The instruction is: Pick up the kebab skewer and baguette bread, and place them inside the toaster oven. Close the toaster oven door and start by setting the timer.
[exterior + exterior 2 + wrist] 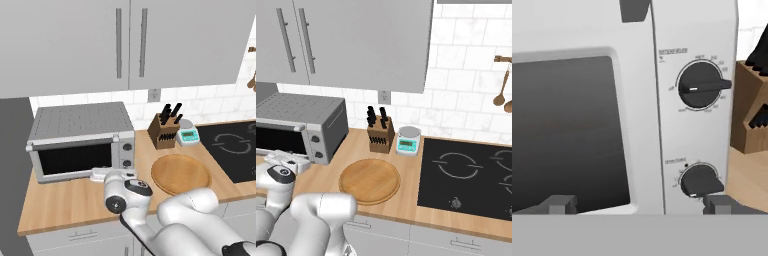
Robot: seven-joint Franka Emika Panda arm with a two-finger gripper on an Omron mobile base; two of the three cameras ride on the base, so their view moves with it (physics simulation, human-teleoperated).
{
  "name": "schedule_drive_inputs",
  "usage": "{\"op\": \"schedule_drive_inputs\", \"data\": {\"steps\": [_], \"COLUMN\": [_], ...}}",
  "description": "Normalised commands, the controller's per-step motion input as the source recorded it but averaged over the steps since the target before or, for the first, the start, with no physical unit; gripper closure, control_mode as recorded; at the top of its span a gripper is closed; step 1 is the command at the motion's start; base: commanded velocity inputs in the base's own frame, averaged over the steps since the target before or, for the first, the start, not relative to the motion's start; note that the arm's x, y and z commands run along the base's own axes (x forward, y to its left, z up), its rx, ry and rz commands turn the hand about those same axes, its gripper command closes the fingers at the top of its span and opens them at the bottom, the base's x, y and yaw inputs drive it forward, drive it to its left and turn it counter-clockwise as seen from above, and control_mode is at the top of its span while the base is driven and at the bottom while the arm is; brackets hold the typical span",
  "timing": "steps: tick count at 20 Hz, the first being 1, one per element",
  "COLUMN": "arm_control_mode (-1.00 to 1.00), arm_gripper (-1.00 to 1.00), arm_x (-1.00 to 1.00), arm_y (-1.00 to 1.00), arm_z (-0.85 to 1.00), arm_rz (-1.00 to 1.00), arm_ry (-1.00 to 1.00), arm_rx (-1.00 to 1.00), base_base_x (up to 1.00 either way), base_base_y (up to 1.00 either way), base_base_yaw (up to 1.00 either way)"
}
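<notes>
two wide-spread empty fingertips (pixel 560 204) before shut toaster oven door (pixel 567 130), lengthwise along counter (pixel 60 205)

Toaster oven door (pixel 75 160) shut, blocks interior. Knife block (pixel 162 131) just right of control panel. Desk (pixel 65 205) bare in front; cutting board (pixel 181 173) lies flat.

The toaster oven (pixel 692 125) carries small grey print on its control panel. The word above the upper knob (pixel 701 86) appears to read "temperature"; the scale marks around that knob are too small to read. A short label above the lower knob (pixel 700 181) is illegible. The kitchen scale (pixel 408 143) shows a lit display; no digits are readable.
</notes>
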Motion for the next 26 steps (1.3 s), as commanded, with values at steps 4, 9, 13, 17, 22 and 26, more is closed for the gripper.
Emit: {"op": "schedule_drive_inputs", "data": {"steps": [4, 9, 13, 17, 22, 26], "arm_control_mode": [-1.00, -1.00, -1.00, -1.00, -1.00, -1.00], "arm_gripper": [-1.00, -1.00, -1.00, -1.00, -1.00, -1.00], "arm_x": [0.09, 0.09, 0.03, 0.19, 0.34, 0.12], "arm_y": [-0.71, -0.69, -0.63, -0.42, -0.42, -0.52], "arm_z": [-0.06, -0.03, -0.20, -0.25, -0.28, -0.23], "arm_rz": [0.00, 0.00, 0.00, 0.01, 0.09, 0.11], "arm_ry": [-0.01, 0.00, 0.00, 0.00, 0.00, 0.01], "arm_rx": [0.00, 0.00, 0.00, 0.00, 0.00, 0.00], "base_base_x": [0.00, 0.00, 0.00, 0.00, 0.00, 0.00], "base_base_y": [0.00, 0.00, 0.00, 0.00, 0.00, 0.00], "base_base_yaw": [0.00, 0.00, 0.00, 0.00, 0.00, 0.00]}}
